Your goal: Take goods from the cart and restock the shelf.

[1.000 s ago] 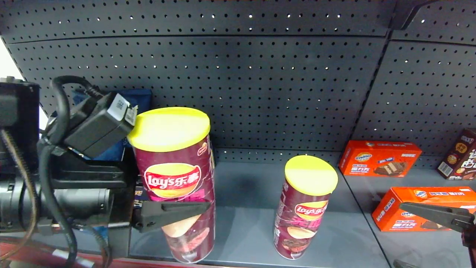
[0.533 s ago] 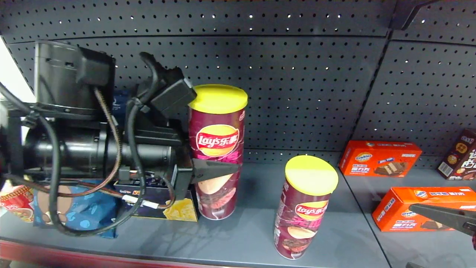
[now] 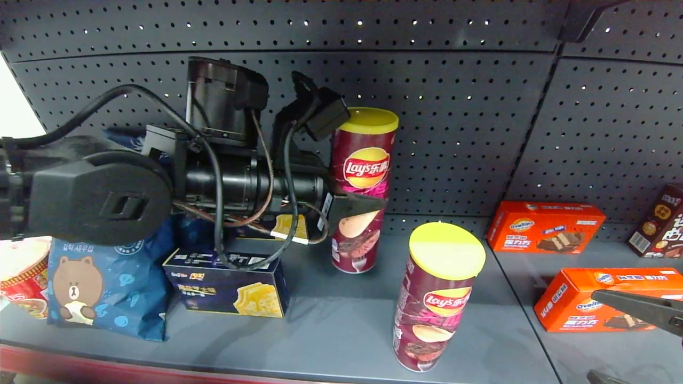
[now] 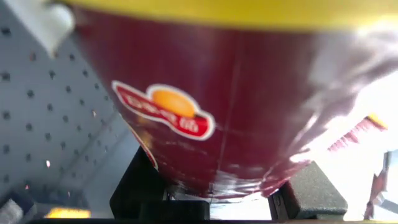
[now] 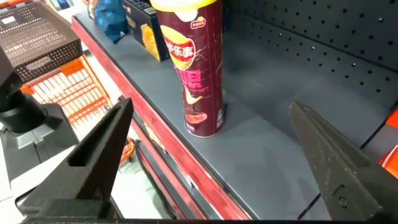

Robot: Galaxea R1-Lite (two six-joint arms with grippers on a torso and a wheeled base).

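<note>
Your left arm stretched out level, left gripper (image 3: 358, 209) with its fingers (image 3: 356, 204) clamped across the upright chips can (image 3: 365, 160), your right gripper (image 5: 211, 107) sat low at your right, fingers (image 5: 93, 155) spread wide apart.

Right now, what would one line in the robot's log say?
left fingers: shut on chip can, upright near shelf back | right fingers: open, empty, by orange box | second chip can: shelf front

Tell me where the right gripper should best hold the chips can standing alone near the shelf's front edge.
Probably mid-body on the chips can, coming level from the shelf's open front. It stands upright, a tall round tube with a flat lid, and the open right gripper can pass a finger on each side.
</note>
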